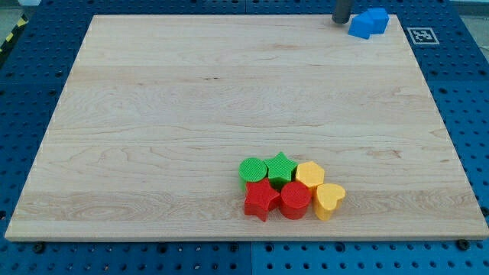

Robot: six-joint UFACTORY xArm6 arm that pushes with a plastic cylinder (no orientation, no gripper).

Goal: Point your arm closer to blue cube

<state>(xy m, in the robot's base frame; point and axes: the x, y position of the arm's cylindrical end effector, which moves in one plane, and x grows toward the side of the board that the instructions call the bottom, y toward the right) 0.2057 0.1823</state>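
Two blue blocks sit together at the view's top right corner of the wooden board: a blue cube (378, 18) and another blue block (361, 27) touching it on its left; their exact shapes are hard to tell apart. My dark rod comes down at the view's top edge, and my tip (340, 21) rests on the board just left of the blue blocks, a small gap away from them.
A cluster of blocks lies near the view's bottom centre: green cylinder (251, 170), green star (280, 168), yellow block (309, 175), yellow heart (329, 200), red star (261, 198), red cylinder (295, 200). A marker tag (421, 35) lies beyond the board's right edge.
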